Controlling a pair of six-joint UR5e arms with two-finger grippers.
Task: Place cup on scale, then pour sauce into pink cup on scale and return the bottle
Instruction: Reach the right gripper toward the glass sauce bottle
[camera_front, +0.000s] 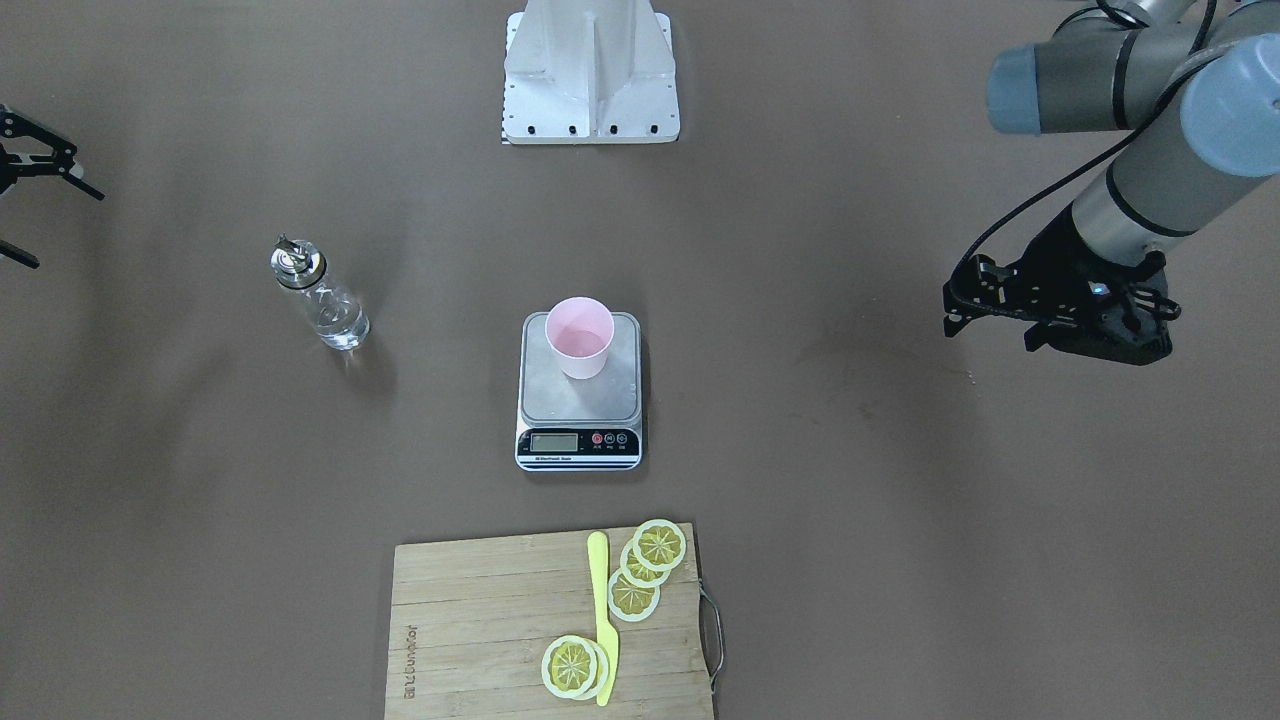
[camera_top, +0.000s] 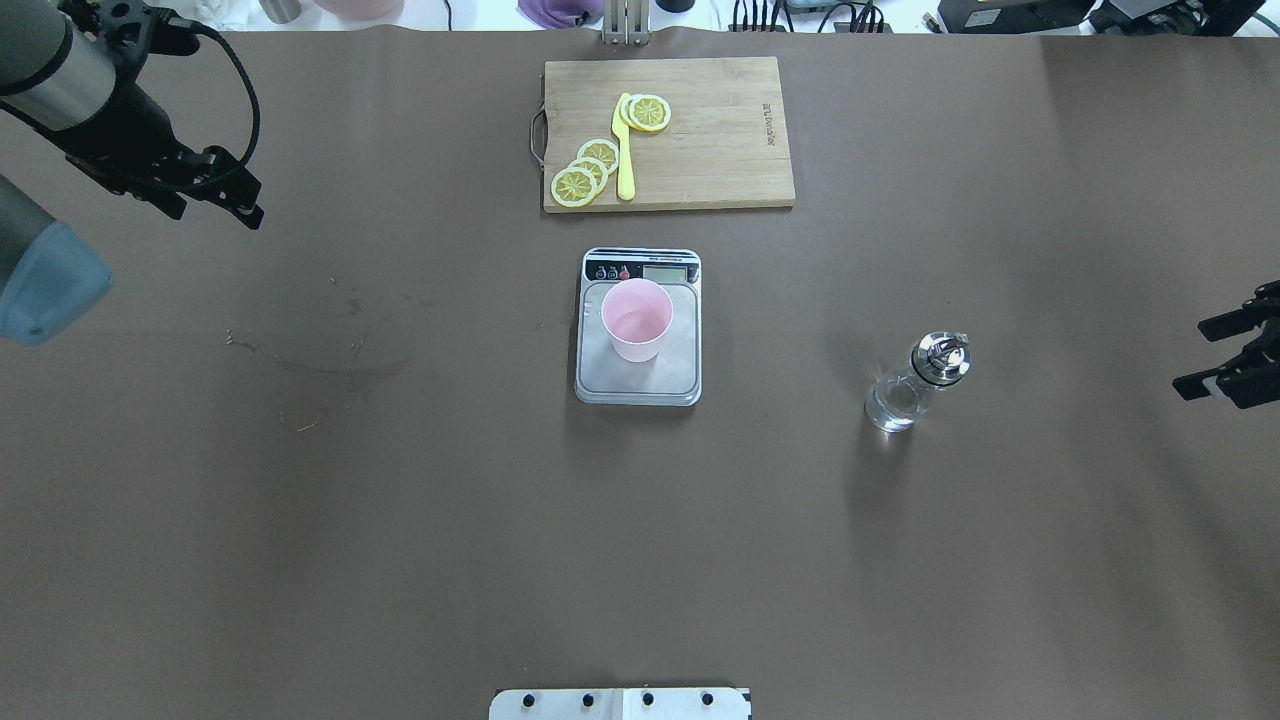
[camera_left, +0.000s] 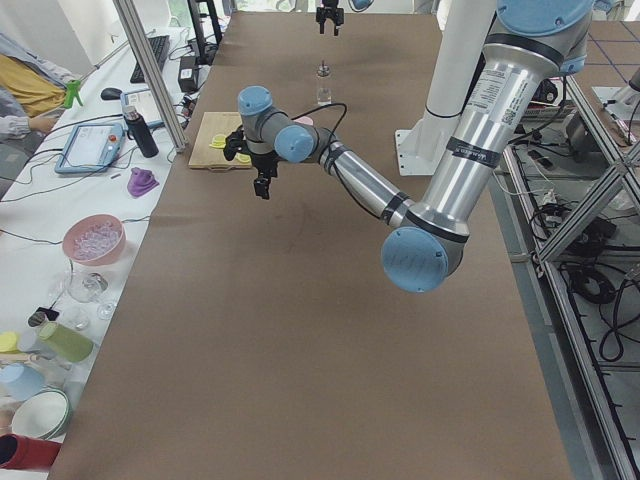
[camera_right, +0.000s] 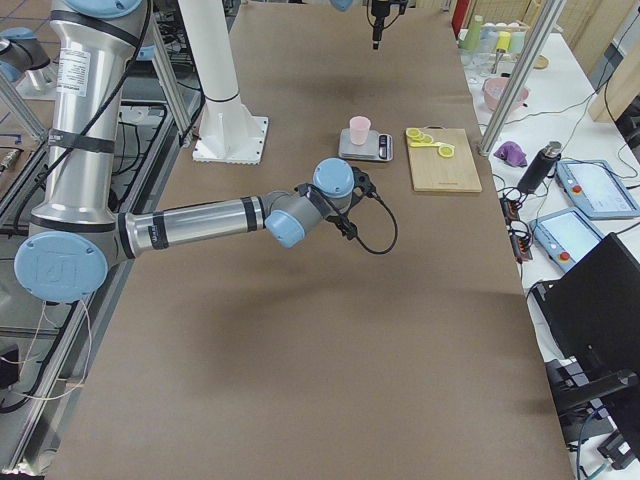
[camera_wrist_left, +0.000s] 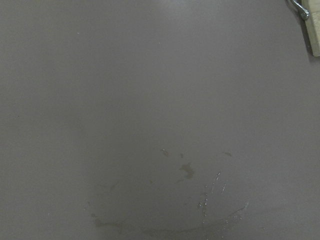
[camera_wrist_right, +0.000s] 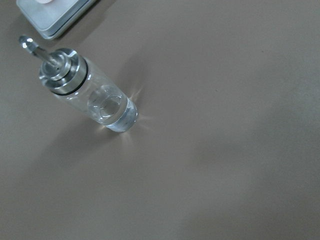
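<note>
Step 1 looks done: cup (camera_front: 579, 335) stands upright on the scale (camera_front: 600, 405), toward the platform's back half, nothing gripping it. Can't tell from any view whether there's liquid in it. My read is the pour is the step in hand & not yet begun.

Bottle (camera_front: 330, 305) stands upright on the bare table (camera_front: 800, 520), well apart from the scale on the robot's right side, spout up, untouched. Sauce (camera_wrist_right: 111, 111) shows as a clear layer low in the glass.

R gripper (camera_top: 1215, 352) hangs at the table's far right edge, near the bottle but not touching, fingers spread wide, nothing betw them. Its wrist cam looks down on the bottle, w/ the scale's corner just in frame at top left.

L gripper (camera_top: 218, 212) sits well off to the robot's left, out to the side of the scale, pointing down over bare table. The tips look parted & hold nothing. L arm is stretched out high and clear of the scale.

Next move, as I judge it: R arm needs to come in level w/ the bottle's glass body, below the metal cap, straddle it & close firmly. Glass is smooth & the bottle narrow, so an off-centre approach could tip it
</note>
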